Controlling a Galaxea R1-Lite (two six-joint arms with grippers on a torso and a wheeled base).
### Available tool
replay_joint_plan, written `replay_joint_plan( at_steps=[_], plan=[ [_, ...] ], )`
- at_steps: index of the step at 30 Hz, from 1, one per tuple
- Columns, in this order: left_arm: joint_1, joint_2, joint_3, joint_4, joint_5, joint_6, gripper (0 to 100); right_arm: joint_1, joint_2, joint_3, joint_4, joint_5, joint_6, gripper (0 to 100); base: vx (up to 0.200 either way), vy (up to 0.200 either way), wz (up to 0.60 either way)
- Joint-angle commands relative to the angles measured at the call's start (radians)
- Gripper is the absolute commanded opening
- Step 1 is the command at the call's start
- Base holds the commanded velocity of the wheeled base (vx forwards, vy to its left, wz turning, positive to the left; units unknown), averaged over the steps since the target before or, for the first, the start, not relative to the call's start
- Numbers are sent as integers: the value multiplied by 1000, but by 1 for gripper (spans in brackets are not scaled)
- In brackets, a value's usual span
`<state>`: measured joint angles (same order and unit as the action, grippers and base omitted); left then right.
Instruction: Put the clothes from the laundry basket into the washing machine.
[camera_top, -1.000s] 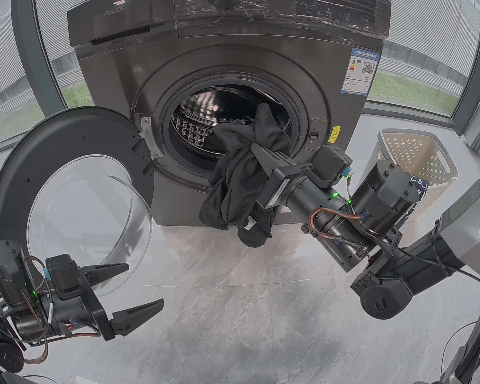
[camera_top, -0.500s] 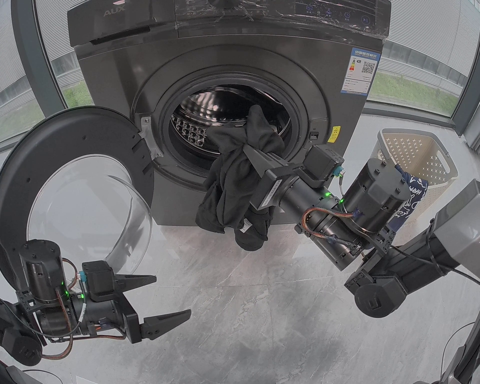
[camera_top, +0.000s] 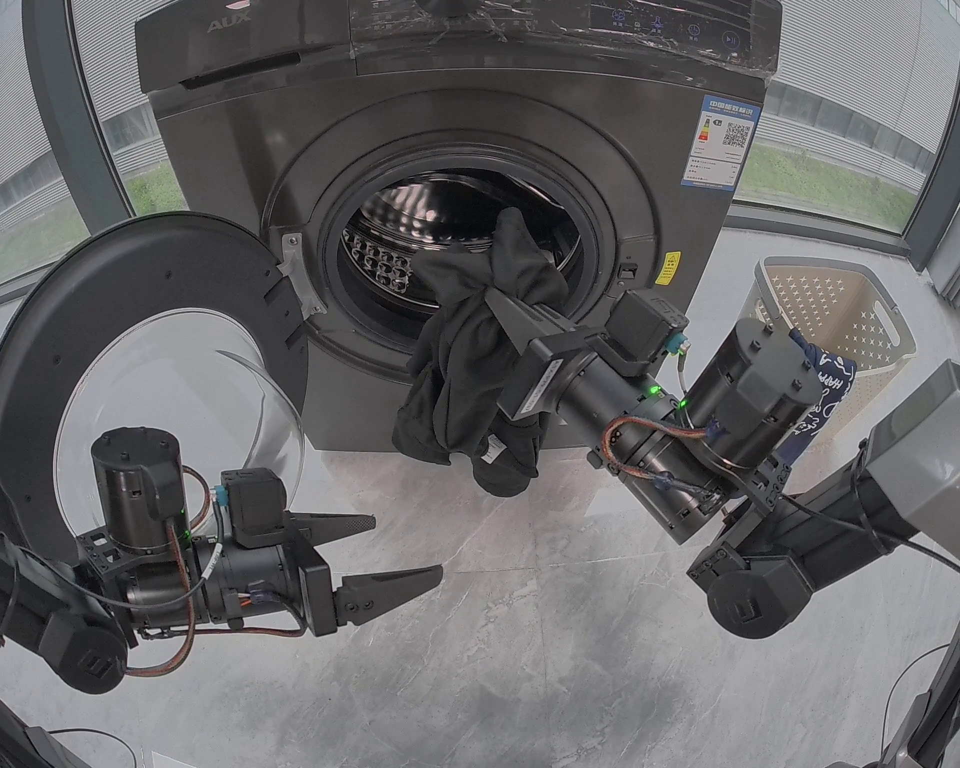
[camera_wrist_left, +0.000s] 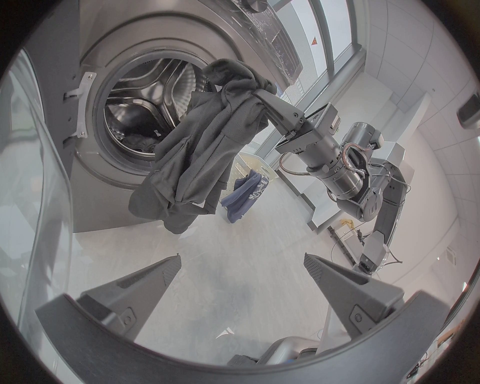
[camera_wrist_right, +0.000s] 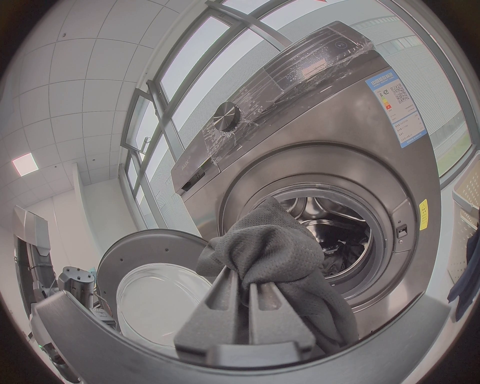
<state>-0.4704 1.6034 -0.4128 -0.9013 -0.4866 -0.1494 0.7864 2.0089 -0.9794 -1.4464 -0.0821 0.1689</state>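
Note:
A dark grey garment (camera_top: 470, 360) (camera_wrist_left: 200, 150) (camera_wrist_right: 280, 255) hangs in front of the washing machine's open drum (camera_top: 440, 240) (camera_wrist_right: 335, 235), its lower part drooping below the door ring. My right gripper (camera_top: 495, 300) (camera_wrist_right: 245, 290) is shut on the garment's top fold, just outside the opening. Low at the left, above the floor, my left gripper (camera_top: 385, 555) (camera_wrist_left: 240, 265) stands open and holds nothing. The laundry basket (camera_top: 845, 310) stands to the machine's right, with a blue printed cloth (camera_top: 825, 390) (camera_wrist_left: 242, 192) hanging over its rim.
The round machine door (camera_top: 150, 350) (camera_wrist_right: 150, 280) is swung open to the left, close behind my left arm. Pale marble floor (camera_top: 520, 620) lies bare in front of the machine. Windows run behind the machine.
My left arm has swung rightward and forward, its open gripper now nearer the floor's middle. The right gripper with the garment shifted slightly left toward the drum, then held.

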Motion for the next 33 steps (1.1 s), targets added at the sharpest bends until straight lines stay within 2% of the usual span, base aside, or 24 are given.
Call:
replay_joint_plan(
  at_steps=[1,8,14,19,23,27,33],
  plan=[
    [-1,52,-49,-4,-10,-21,100,1,1,-1,0,-1,0,0,0,0,0],
    [-1,148,-106,-15,-10,-21,100,2,2,-4,0,-1,-2,0,0,0,0],
    [-2,247,-156,-85,-10,-26,100,7,2,-4,0,-1,-5,0,0,0,0],
    [-22,313,-212,-113,-9,-44,100,8,4,-2,-3,-1,-6,0,0,0,0],
    [-22,351,-245,-142,-10,-47,100,16,2,-1,-3,-1,-6,0,0,0,0],
    [-20,389,-276,-168,-6,-72,100,22,2,1,-5,-2,-8,0,0,0,0],
    [-11,463,-311,-226,6,-75,100,30,2,1,-6,-2,-8,0,0,0,0]
  ],
)
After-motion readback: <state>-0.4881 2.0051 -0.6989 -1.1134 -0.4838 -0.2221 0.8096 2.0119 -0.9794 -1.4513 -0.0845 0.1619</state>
